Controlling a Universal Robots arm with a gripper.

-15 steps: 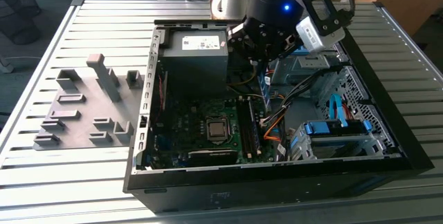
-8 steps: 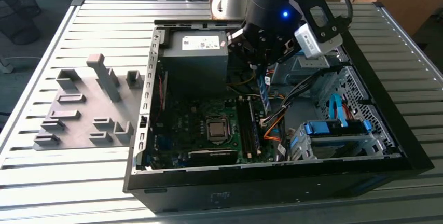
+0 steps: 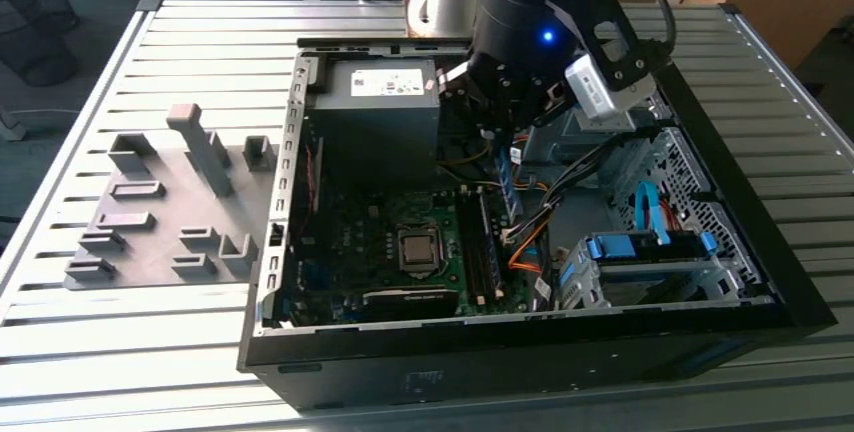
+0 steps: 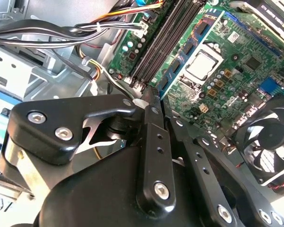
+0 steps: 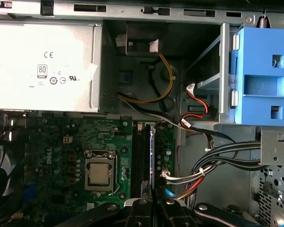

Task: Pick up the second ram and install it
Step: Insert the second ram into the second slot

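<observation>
My black two-finger hand clenched on thin blue-green ram stick over black motherboard slots, frame centre; misalignment risks jamming.

One open computer case sits on one slatted table. Inside are one motherboard, one bare processor, one grey power supply, one cooling fan and one blue drive bracket. One grey holder tray lies beside the case.
</observation>
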